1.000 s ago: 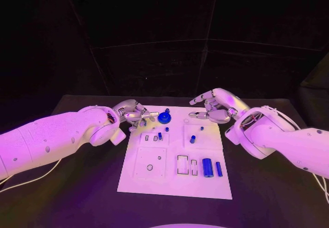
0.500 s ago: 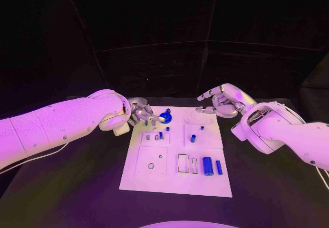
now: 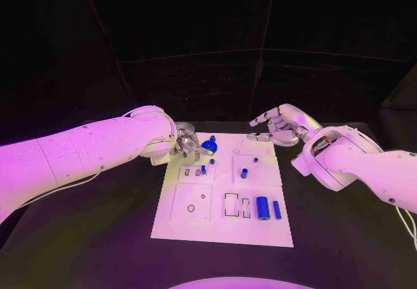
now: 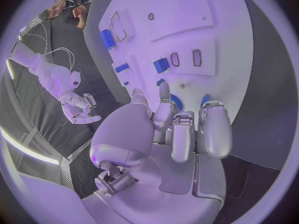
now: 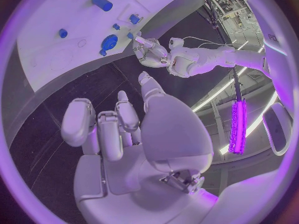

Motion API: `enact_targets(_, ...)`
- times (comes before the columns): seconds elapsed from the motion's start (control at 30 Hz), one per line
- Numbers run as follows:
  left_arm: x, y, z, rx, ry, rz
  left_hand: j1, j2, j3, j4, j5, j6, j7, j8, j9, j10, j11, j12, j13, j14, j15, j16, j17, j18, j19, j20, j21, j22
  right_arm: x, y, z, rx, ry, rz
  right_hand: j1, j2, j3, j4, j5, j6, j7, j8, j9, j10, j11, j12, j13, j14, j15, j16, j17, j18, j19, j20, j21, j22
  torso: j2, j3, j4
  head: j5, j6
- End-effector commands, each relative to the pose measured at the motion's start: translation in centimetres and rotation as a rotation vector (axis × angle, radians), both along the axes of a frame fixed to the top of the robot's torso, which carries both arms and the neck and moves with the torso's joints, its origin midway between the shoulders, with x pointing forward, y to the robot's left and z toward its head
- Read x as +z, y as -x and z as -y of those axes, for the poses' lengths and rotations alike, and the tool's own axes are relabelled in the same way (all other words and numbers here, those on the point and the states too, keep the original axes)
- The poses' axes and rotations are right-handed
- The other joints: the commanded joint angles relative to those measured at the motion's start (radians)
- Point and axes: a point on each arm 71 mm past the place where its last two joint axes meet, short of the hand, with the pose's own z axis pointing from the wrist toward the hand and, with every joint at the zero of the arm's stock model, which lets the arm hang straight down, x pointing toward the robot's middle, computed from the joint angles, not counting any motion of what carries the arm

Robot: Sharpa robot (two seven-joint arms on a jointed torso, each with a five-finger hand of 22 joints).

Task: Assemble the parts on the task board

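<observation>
Left robot hand (image 3: 187, 143) is at the far left corner of the white board (image 3: 261, 232), fingers curled toward the round blue knob (image 3: 210, 146) that sits on the board just beside its fingertips. Whether the fingers actually pinch the knob cannot be told: the head view shows them touching or nearly touching it, and the left wrist view hides the contact behind the fingers (image 4: 181, 134).

Right robot hand (image 3: 279, 129) hovers over the far right corner of the board, fingers loosely spread, holding nothing.

The knob lies directly ahead of the left hand and well apart from the right, so the left is judged the nearer hand for the next move.

Toward the near edge a large blue cylinder (image 3: 263, 208) lies with its long axis running far to near; a small blue peg (image 3: 244, 174) stands mid-board
</observation>
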Motion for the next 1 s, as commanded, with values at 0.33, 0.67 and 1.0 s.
enact_targets(0.33,-0.7,-0.1,1.2,-0.063,-0.102,-0.037,0.004,0.022,-0.005,-0.004,-0.003,-0.016,0.000,0.017,0.016,0.006,-0.006,0.009,0.004,0.104,-0.009,0.003,0.263,-0.014,0.010,0.000,0.007,0.003,-0.1,-0.2,-0.3,-0.010,0.002,-0.018,0.000,0.004,-0.009,0.002,0.018,0.009,-0.004,0.006,-0.001,-0.001,-0.006,-0.001,-0.004,0.063,-0.008,-0.008,0.080,-0.007,-0.010,-0.001,-0.008,-0.006,0.001,-0.0020,-0.0005,0.002,-0.009)
enact_targets(0.67,-1.0,-0.2,1.6,-0.088,-0.136,-0.057,0.012,0.033,-0.003,-0.006,-0.002,-0.022,0.000,0.026,0.028,0.005,-0.006,0.009,0.004,0.104,-0.009,0.003,0.263,-0.015,0.011,0.000,0.010,0.009,-0.1,-0.3,-0.3,-0.013,0.004,-0.021,0.001,0.007,-0.011,0.002,0.024,0.009,-0.004,0.007,-0.001,-0.002,-0.007,-0.002,-0.005,0.063,-0.009,-0.008,0.079,-0.007,-0.010,-0.002,-0.010,-0.008,0.001,-0.0021,0.0003,0.005,-0.013)
enact_targets(1.0,-1.2,-0.2,1.7,-0.100,-0.153,-0.073,0.021,0.040,-0.001,-0.010,-0.002,-0.026,-0.001,0.034,0.039,0.006,-0.006,0.011,0.007,0.104,-0.009,0.003,0.263,-0.015,0.011,0.000,0.011,0.010,-0.2,-0.4,-0.3,-0.015,0.005,-0.024,0.004,0.009,-0.012,0.002,0.032,0.010,-0.005,0.007,-0.002,-0.002,-0.007,-0.003,-0.006,0.063,-0.009,-0.009,0.078,-0.006,-0.011,-0.002,-0.010,-0.009,0.001,-0.0015,0.0004,0.006,-0.016)
